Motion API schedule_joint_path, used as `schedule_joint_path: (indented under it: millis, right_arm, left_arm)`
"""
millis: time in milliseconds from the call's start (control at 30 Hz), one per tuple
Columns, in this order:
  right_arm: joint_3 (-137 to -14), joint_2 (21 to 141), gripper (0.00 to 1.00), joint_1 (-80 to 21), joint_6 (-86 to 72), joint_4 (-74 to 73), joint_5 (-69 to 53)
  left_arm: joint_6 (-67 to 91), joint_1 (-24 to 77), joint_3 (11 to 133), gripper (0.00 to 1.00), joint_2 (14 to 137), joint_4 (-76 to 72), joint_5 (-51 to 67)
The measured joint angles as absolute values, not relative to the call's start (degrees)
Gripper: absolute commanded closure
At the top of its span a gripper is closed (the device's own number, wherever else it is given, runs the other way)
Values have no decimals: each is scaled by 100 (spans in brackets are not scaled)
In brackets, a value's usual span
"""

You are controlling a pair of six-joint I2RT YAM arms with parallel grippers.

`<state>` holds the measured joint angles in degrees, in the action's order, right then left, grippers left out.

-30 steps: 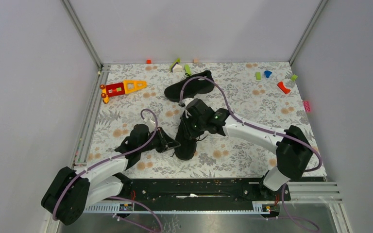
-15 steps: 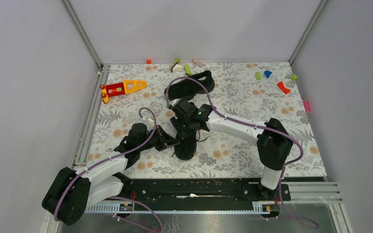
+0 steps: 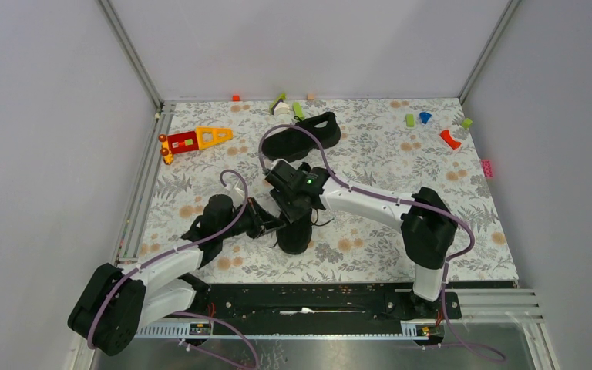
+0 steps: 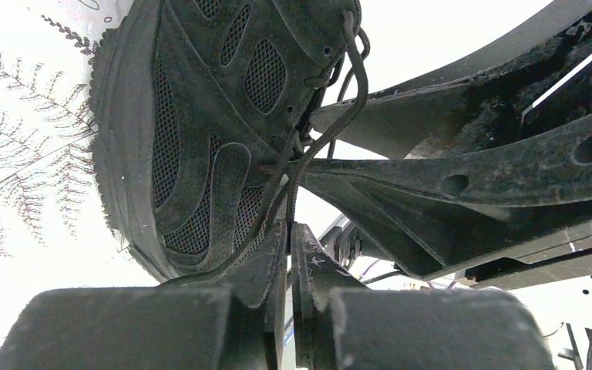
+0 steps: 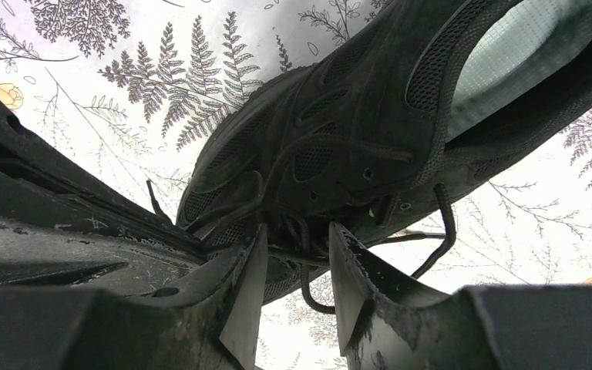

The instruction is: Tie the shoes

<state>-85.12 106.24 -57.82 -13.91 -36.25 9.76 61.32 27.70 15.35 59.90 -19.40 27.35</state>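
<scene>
near shoe (image 3: 294, 231) lies centre of the floral mat (image 3: 401, 154); 2nd shoe (image 3: 301, 135) sits further back, untouched. left gripper (image 4: 289, 254) is pinched tight on a lace (image 4: 291, 202) at the near shoe's left side. right gripper (image 5: 297, 254) is spread, jaws straddling the lace strands on top, not clamped yet. to do it well imo: hold the left strand taut w/o dragging the shoe, close the right on one strand only, then pull apart evenly.
</scene>
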Motion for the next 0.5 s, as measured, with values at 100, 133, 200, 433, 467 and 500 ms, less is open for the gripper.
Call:
schedule_joint_path:
  millis: [100, 133, 200, 433, 467, 500]
  right_arm:
    - [-8556, 10654, 65, -5789, -1389, -3675, 1011]
    - [-8597, 10687, 66, -5793, -1389, -3704, 1017]
    - [-8685, 10790, 70, -5804, -1387, -3741, 1055]
    - [-8750, 10938, 93, -5857, -1339, -3848, 1092]
    - [-8799, 10967, 100, -5857, -1330, -3887, 1096]
    - [-8827, 10982, 100, -5857, -1310, -3911, 1103]
  left_arm:
    - [6134, 2768, 1535, 95, 6012, -1994, 2746]
    - [6136, 2768, 1535, 95, 6023, -2008, 2749]
    - [6141, 2764, 1535, 95, 6034, -2027, 2757]
    - [6152, 2762, 1535, 95, 6062, -2056, 2773]
    - [6152, 2762, 1535, 95, 6062, -2051, 2775]
    - [6149, 2762, 1535, 95, 6062, -2045, 2775]
